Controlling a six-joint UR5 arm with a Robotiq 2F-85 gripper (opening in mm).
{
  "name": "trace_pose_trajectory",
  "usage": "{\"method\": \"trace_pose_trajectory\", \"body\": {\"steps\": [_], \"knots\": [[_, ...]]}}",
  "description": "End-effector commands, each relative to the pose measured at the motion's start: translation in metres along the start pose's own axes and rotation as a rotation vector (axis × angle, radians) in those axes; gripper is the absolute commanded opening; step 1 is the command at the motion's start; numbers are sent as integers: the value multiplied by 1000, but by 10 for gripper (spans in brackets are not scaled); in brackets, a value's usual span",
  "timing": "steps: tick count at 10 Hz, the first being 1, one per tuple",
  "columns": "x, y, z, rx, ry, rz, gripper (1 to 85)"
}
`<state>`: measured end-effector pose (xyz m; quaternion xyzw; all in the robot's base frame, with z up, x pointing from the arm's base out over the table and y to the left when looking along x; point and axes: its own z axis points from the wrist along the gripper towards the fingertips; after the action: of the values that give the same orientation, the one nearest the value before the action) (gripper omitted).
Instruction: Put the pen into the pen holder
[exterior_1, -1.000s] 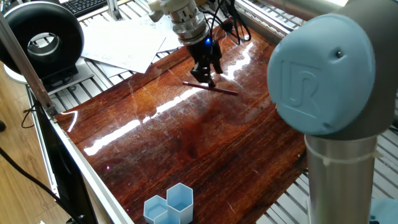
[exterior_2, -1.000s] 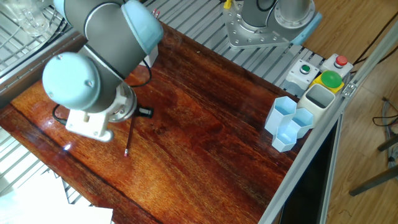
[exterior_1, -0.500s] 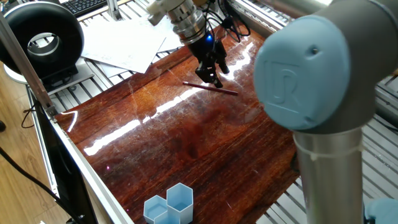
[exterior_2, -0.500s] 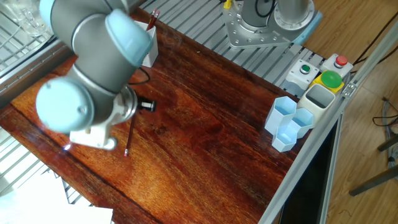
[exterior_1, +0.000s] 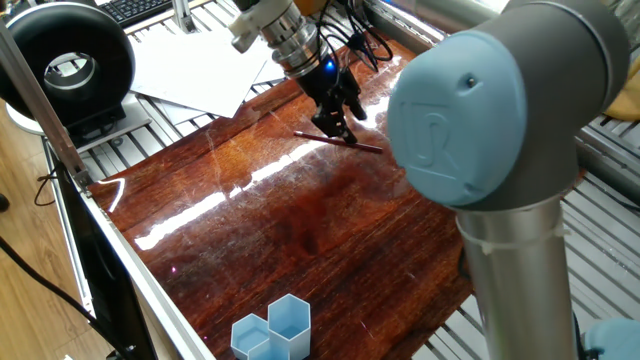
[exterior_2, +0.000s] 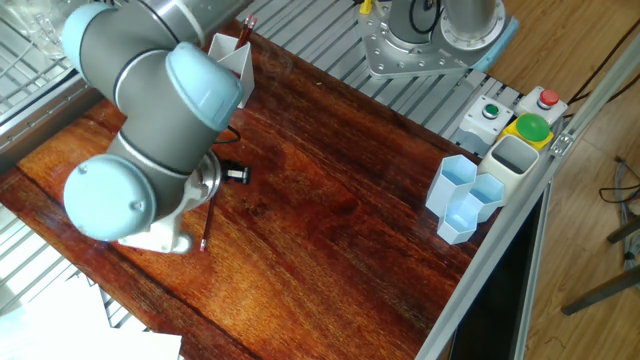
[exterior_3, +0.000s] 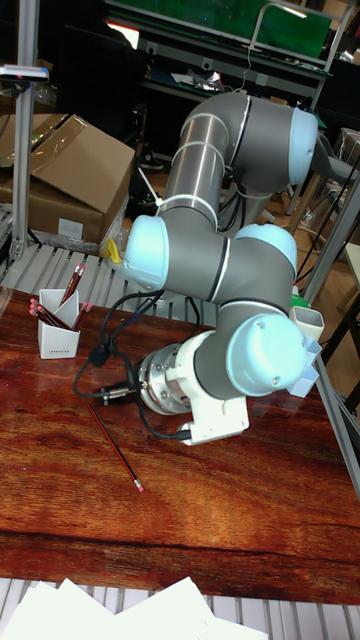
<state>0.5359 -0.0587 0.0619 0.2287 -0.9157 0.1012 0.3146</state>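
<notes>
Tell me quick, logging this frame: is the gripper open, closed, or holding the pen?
Gripper: down at the pen lying on the table; open or closed cannot be told.

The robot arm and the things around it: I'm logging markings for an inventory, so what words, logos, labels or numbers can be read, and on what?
"UR": embossed logo on the blue joint cap of the robot arm, seen at an angle in one fixed view.
Keyboard: key legends too small to read.
Paper sheets: faint print, too blurred to read.
Button box: no legible labels.
Pen holder and pen: no text visible.
</notes>
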Motion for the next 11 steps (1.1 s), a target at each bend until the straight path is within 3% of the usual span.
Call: {"method": "trace_pose_trajectory", "body": {"steps": [1, 3, 4, 6, 8, 11], "knots": [[2, 6, 0, -23, 17, -31, 600], [-4, -5, 0, 20, -6, -9, 600], [0, -5, 0, 20, 8, -14, 597], [-42, -1, -13, 17, 25, -27, 590], [-54, 0, -12, 22, 40, -25, 590], [-81, -4, 3, 34, 14, -5, 567]]}}
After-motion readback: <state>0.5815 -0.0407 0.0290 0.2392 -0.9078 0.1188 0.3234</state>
